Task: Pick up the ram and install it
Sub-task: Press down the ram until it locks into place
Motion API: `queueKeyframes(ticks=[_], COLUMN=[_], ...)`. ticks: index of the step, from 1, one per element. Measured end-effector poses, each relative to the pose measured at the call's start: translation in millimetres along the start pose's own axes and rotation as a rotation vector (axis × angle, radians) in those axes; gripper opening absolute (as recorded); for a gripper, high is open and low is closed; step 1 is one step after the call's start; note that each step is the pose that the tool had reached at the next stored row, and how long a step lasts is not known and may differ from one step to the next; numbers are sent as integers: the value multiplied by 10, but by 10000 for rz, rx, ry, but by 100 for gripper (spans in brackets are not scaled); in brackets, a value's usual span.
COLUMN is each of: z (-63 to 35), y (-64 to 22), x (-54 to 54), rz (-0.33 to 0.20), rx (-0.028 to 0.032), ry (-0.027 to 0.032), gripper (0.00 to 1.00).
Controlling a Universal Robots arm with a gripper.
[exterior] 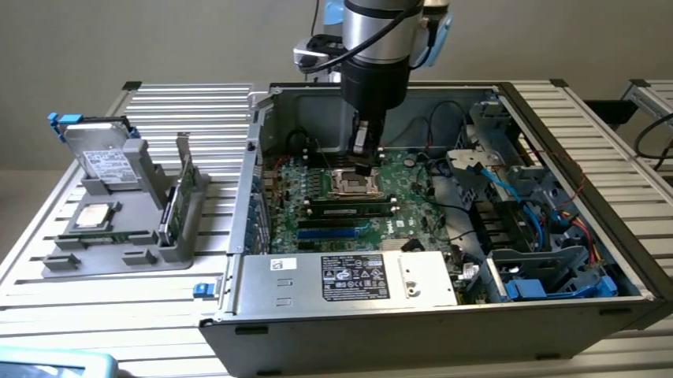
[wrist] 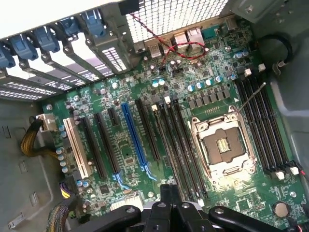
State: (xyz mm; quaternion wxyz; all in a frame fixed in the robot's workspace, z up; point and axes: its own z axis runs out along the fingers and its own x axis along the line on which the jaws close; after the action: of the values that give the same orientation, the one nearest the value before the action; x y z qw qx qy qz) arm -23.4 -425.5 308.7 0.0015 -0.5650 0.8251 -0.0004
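Hovering over the motherboard point(exterior: 347, 201) inside the open computer case point(exterior: 547, 260), just beside the CPU socket point(exterior: 352, 185), the hand point(exterior: 364, 167) is clenched, grasping nothing visible

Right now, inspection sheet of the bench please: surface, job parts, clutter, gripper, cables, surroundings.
Surface: slatted metal table carrying an open PC case and a grey tray.
Job's things: green boards stand on edge in the tray; cannot tell which is the ram. Motherboard exposed.
Clutter: drive in the tray.
Grippers: gripper shut, nothing seen held, over the CPU socket.
Cables: blue and red cables at the exterior view's right.
Surroundings: another slatted frame.
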Motion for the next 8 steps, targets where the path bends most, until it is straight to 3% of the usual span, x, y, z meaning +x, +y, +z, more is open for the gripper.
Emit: queueKeyframes(ticks=[2, 8], z=[10, 19], y=[0, 0], x=[0, 0], rz=[981, 2067], rx=[2, 4], ry=[2, 5], gripper=[11, 11])
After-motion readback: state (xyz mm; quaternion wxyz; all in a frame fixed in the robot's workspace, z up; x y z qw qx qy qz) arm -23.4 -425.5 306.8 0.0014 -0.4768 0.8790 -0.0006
